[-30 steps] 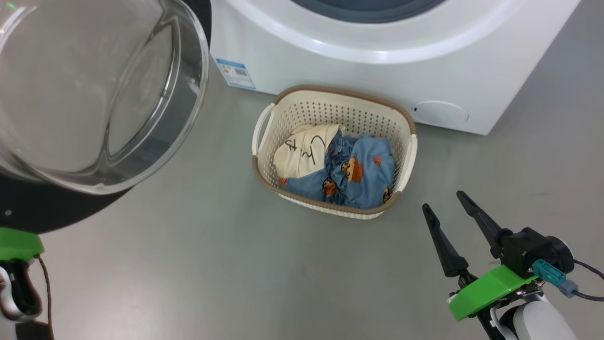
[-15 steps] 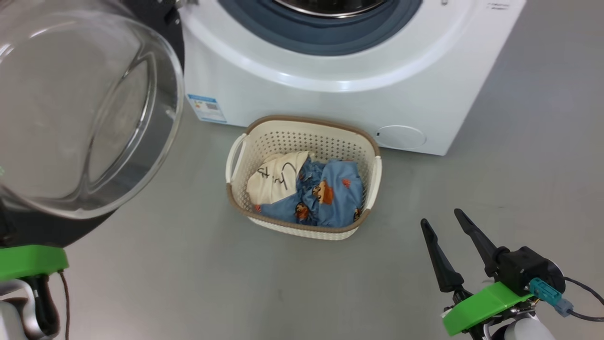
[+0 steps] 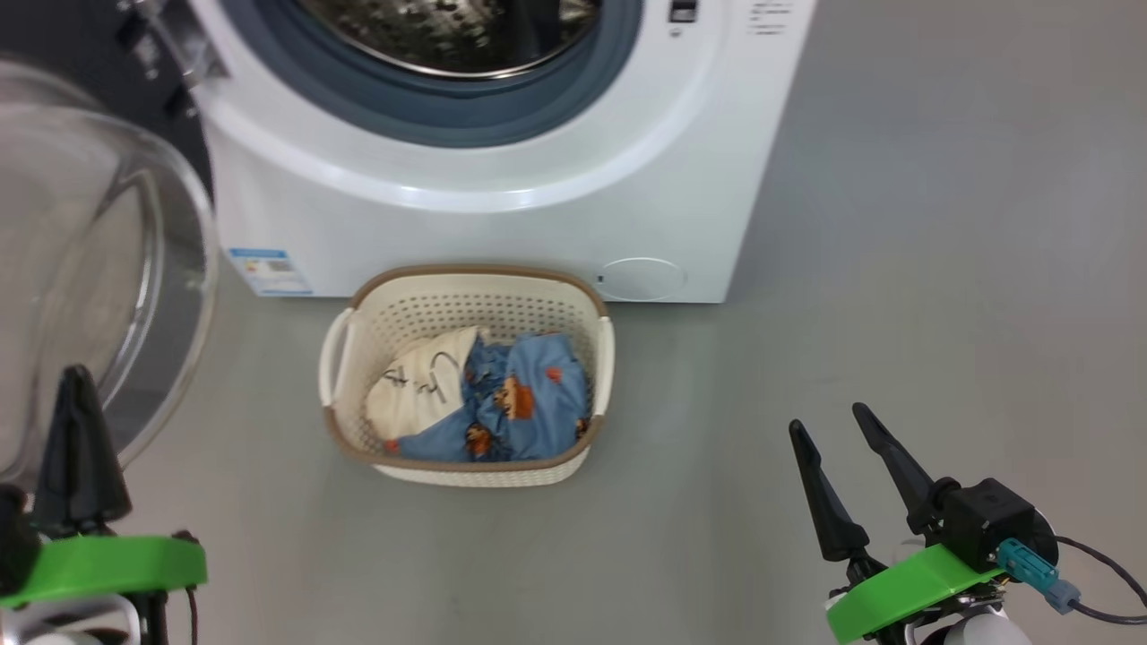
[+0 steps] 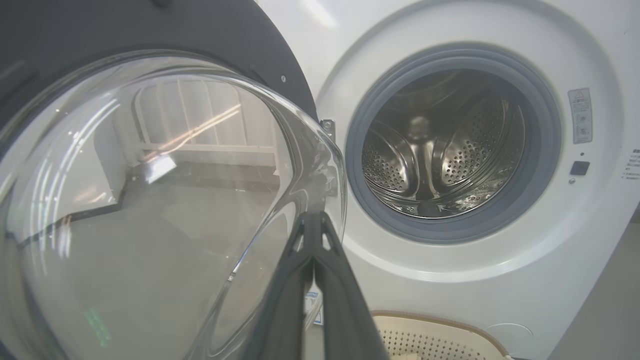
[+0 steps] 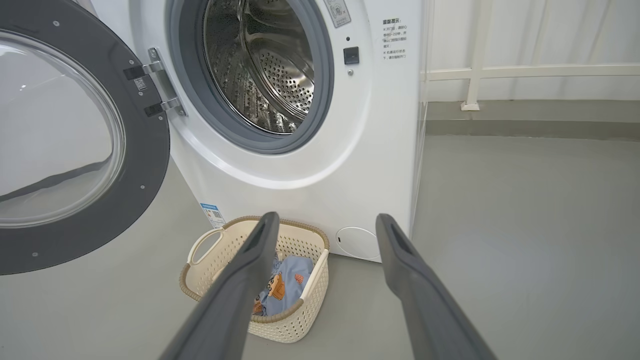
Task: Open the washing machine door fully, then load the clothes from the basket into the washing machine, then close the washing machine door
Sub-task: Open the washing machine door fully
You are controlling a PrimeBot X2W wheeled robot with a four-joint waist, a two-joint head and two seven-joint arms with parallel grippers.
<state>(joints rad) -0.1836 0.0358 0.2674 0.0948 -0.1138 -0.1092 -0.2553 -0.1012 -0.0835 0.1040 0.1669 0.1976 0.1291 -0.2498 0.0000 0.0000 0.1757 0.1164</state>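
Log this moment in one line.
door open | drum empty | clothes in basket | left gripper shut | right gripper open

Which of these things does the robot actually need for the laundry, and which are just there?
Needed:
washing machine
washing machine door, swung open
basket on the floor in front of the machine
blue bear-print garment and cream lettered garment, both in the basket

Just there:
white railing behind the machine
blue label and round flap on the machine's front
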